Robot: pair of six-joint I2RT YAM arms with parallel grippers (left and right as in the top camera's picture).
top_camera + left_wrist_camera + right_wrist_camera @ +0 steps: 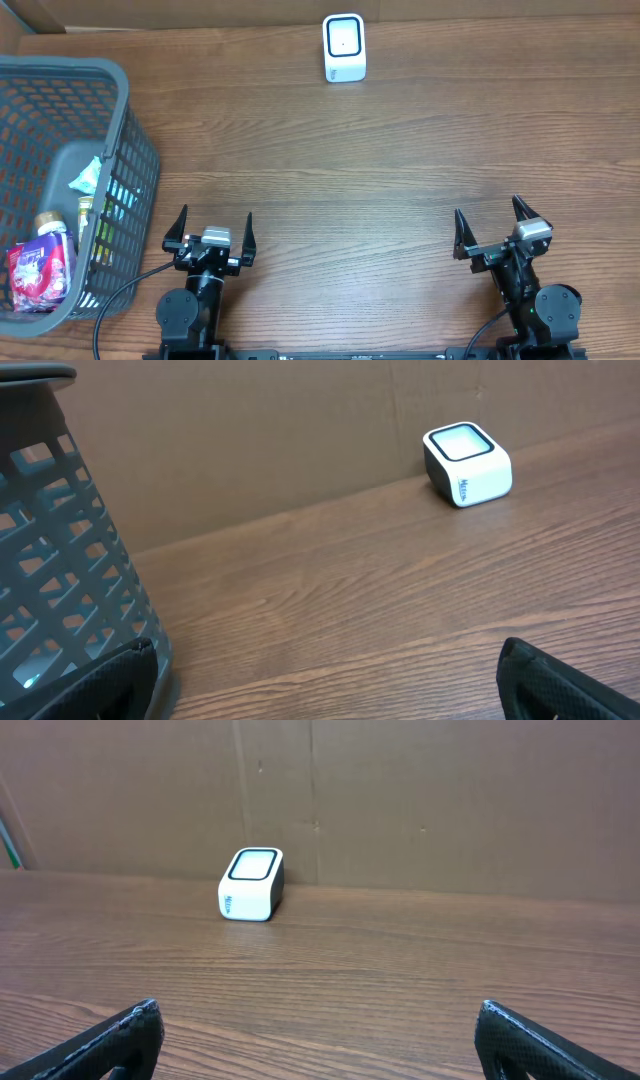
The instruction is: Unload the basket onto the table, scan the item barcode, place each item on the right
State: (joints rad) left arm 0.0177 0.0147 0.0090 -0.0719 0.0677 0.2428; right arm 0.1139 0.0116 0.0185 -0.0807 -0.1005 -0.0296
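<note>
Holds the left pincer [214, 222] raised and pointing straight ahead, jaws spread wide, gripping nothing. Holds the right pincer [489, 215] equally wide and empty, angled slightly leftward. Sets the two well apart.

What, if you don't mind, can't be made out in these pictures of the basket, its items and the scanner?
Barcodes: overhead, the purple pouch and other items in the basket are too small; none shows.
Basket contents: overhead, partly cut off by the left edge; left wrist, hidden behind the mesh wall.
Scanner side lettering: both wrist views, too small to read.
</note>
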